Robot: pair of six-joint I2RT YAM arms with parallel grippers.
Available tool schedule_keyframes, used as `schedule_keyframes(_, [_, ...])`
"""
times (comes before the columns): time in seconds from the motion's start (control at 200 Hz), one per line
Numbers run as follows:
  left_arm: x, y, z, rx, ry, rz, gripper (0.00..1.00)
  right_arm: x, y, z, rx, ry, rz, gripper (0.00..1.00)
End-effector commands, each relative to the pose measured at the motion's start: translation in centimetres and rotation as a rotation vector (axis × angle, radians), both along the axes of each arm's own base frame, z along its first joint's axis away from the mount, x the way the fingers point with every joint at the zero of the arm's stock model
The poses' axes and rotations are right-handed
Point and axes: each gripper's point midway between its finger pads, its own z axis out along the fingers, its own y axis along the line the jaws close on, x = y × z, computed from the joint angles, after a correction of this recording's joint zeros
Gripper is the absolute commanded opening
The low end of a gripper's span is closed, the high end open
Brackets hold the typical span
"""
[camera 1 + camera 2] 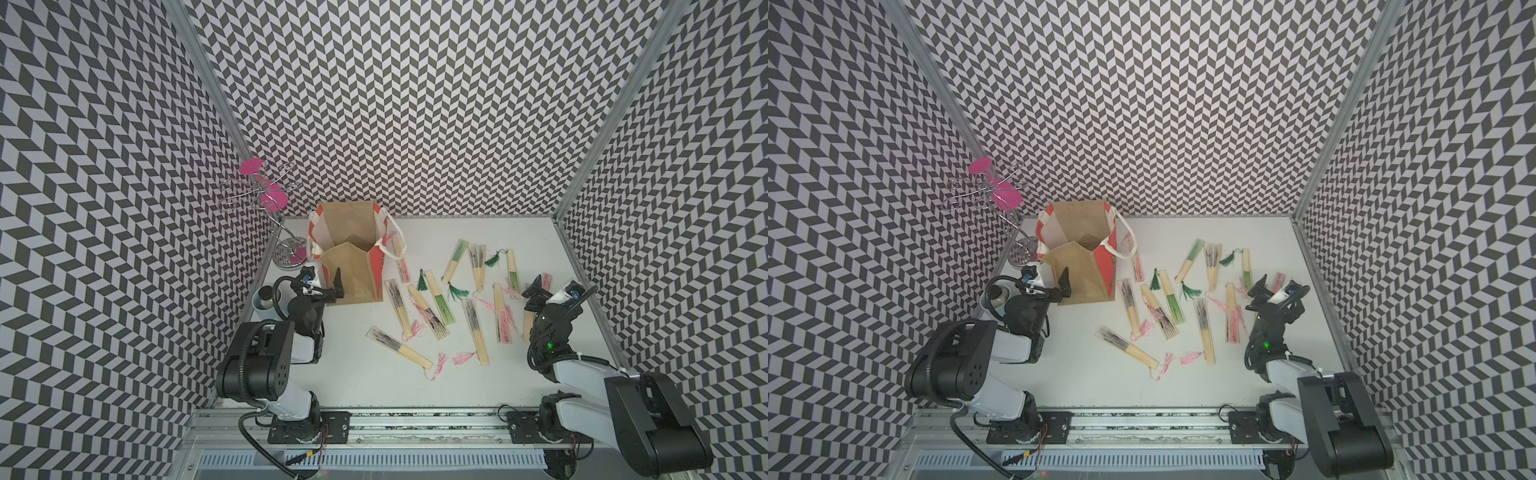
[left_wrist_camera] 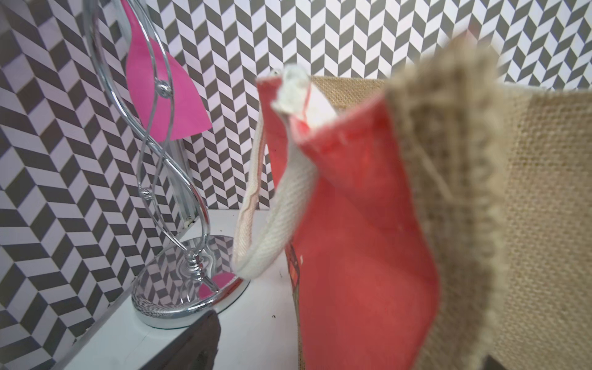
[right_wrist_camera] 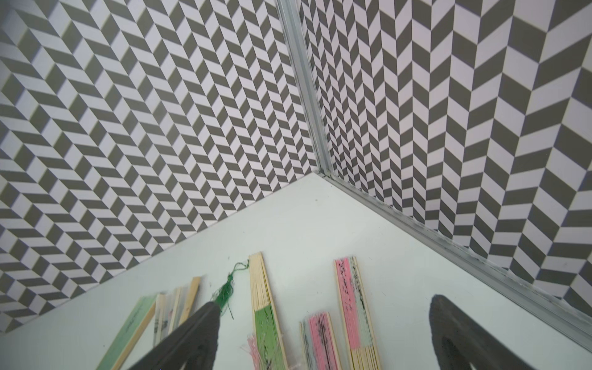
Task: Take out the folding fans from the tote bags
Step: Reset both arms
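Fans (image 1: 473,328) lie flat all over the white worktop (image 1: 374,386), and the nearest fan (image 1: 399,348) has its pink tassel toward me. I count about ten, all folded shut.

My right claw (image 1: 533,295) hangs wide open and empty, just over the fans at the right side. My left claw (image 1: 336,291) is wide open too, at the near left corner of the tote bag (image 1: 357,286). The bag's rough edge sits between my fingers, but I cannot tell if it touches them.

The bag stands up at the far left with its mouth open. I see no fan inside, though the very bottom is dark. One fan (image 1: 402,268) lies just beside its right side. A shiny metal stand (image 1: 291,251) is farther left, near the wall.

I think my job is almost done, or done.

Each fan looks light, thin and stiff. The bare bamboo sticks are the strong part, so I would pinch across those. The paper could tear. The tassel strings are soft and could catch. The bag looks light, so it could tip if I pull it.
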Motion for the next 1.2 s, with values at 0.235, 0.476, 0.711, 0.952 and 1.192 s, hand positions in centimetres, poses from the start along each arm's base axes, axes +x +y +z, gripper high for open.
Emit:
schedule_keyframes(0.235, [-0.2, -0.1, -1.1, 0.02, 0.04, 0.002, 1.0, 1.3, 2.3, 2.1, -0.113, -0.142, 0.179, 0.99])
schedule_keyframes(0.476, [-0.2, 0.0, -1.1, 0.024, 0.04, 0.009, 1.0, 3.3, 4.9, 1.0, -0.177, -0.115, 0.345, 0.99])
schedule_keyframes(0.711, [-0.2, 0.0, -1.0, 0.023, 0.038, 0.009, 1.0, 6.7, 7.0, 0.2, -0.198, -0.013, 0.486, 0.99])
schedule_keyframes(0.952, [-0.2, 0.0, -1.0, 0.024, 0.039, 0.009, 1.0, 6.3, 7.1, 0.5, -0.212, -0.046, 0.488, 1.0])
schedule_keyframes(1.192, [-0.1, 0.0, -1.0, 0.024, 0.038, 0.009, 1.0, 6.3, 7.0, 0.5, -0.212, -0.047, 0.486, 0.99])
